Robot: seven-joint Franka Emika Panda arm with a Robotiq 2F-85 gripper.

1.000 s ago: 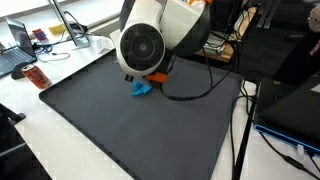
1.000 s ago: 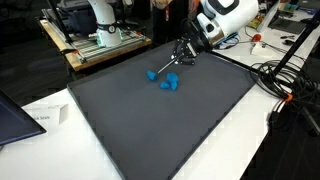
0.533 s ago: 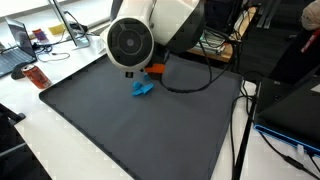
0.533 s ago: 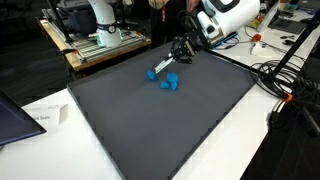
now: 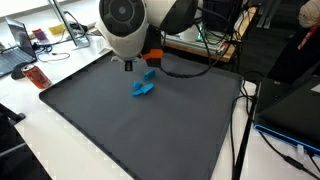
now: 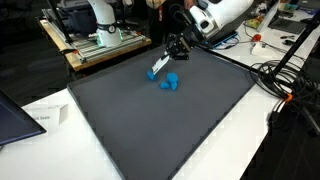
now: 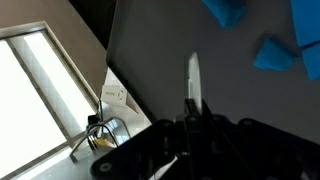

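My gripper (image 6: 173, 49) is shut on a knife with a pale blade, held tilted above the back part of the dark grey mat (image 6: 150, 125). In the wrist view the blade (image 7: 192, 78) runs out from between the jaws (image 7: 192, 118). Blue blocks (image 6: 168, 82) lie on the mat just below and in front of the knife's tip. They also show in an exterior view (image 5: 142, 89) and at the top right of the wrist view (image 7: 275, 55). The arm's round housing (image 5: 125, 20) hides the fingers in that exterior view.
Black cables (image 5: 195, 92) trail over the mat's back edge and lie in a bundle beside it (image 6: 285, 85). A laptop (image 5: 15, 45) and a red object (image 5: 35, 77) sit off the mat on the white table. Another robot base (image 6: 95, 25) stands behind.
The arm has turned the knife a little but hardly moved it, and its tip is still just above the blue blocks, which have not moved.
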